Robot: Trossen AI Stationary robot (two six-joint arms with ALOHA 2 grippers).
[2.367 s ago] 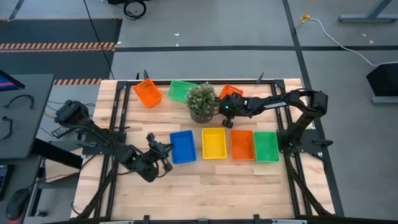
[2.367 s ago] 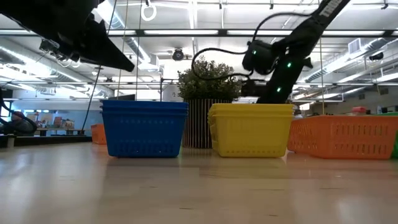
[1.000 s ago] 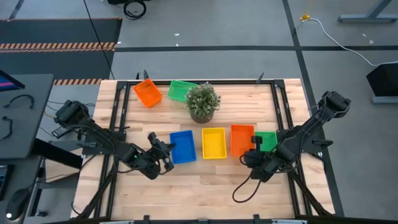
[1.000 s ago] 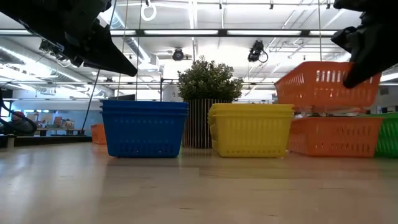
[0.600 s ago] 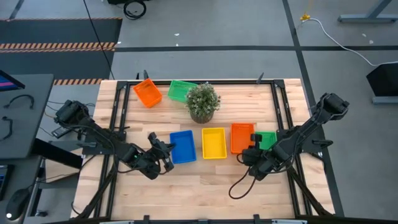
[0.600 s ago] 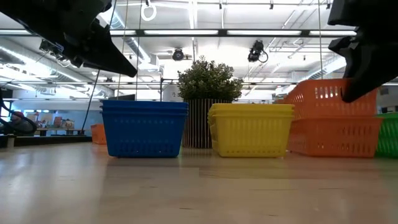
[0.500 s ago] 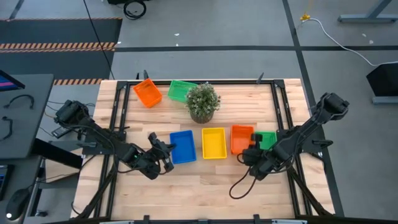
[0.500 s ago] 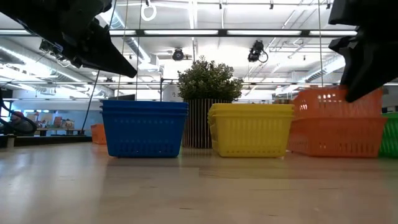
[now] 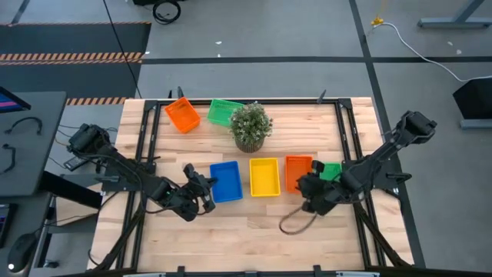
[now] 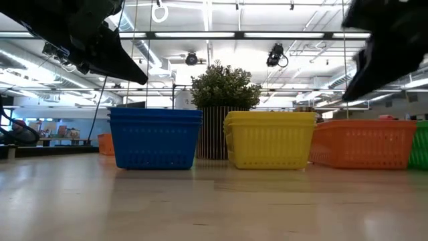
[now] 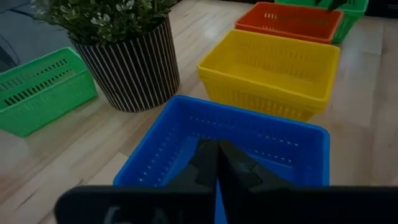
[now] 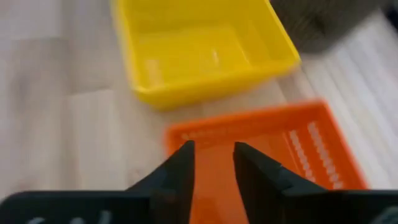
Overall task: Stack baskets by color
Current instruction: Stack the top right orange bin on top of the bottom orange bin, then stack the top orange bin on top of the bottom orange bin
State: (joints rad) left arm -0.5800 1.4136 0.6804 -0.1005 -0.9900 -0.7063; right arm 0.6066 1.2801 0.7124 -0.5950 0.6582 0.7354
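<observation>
High view: 4 perforated plastic baskets sit in a row across the middle of the wooden table (image 9: 254, 223) — bright blue basket (image 9: 226, 181), yellow basket (image 9: 264, 176), orange basket (image 9: 297, 171), and a green basket (image 9: 331, 171) partly hidden under the right arm. Behind the row stands a potted green plant in a striped pot (image 9: 250, 127), and farther back, near the table's far edge, lie a second orange basket (image 9: 182, 114), tilted askew, and a second green basket (image 9: 224, 112).

The right gripper (image 12: 211, 163) hovers just over the near end of the orange basket in the row, its 2 dark fingers parted with a gap between them, gripping nothing. The left gripper (image 11: 217, 163) waits at the near-left corner of the blue basket, fingers pressed together and empty.
</observation>
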